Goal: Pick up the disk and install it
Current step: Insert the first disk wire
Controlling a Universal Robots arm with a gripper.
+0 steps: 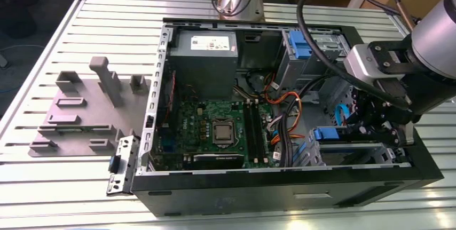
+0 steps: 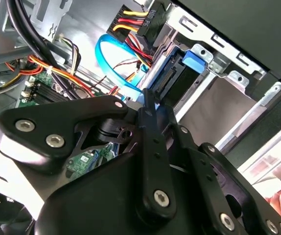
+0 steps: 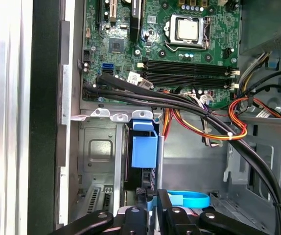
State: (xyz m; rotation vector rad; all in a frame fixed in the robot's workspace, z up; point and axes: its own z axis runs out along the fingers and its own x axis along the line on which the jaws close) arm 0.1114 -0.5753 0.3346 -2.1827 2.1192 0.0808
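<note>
- The open computer case (image 1: 285, 184) fills the middle of the exterior view, lying on a slatted metal table (image 1: 57, 54), its green motherboard (image 1: 213, 128) facing up at centre.
- A grey power supply (image 1: 203, 54) sits in the case's upper middle; a grey fixture plate (image 1: 85, 112) lies on the table at the frame's left.
- The drive cage (image 1: 349, 152) occupies the case's lower right corner in the exterior view.
- The disk (image 3: 144, 152), marked by its blue carrier bracket, stands slotted in that cage, at lower centre of the first wrist view.
- The gripper (image 3: 150, 196) hangs just at the disk's near edge, its black fingers (image 3: 140, 196) drawn close together; whether they pinch the bracket or merely touch it I cannot tell.
- A light-blue data cable (image 2: 113, 68) and bundled black cables (image 3: 179, 103) run close by.
- Likely risks: the linkage snagging a cable, or the disk binding on the cage rails if pressed in crooked.
</note>
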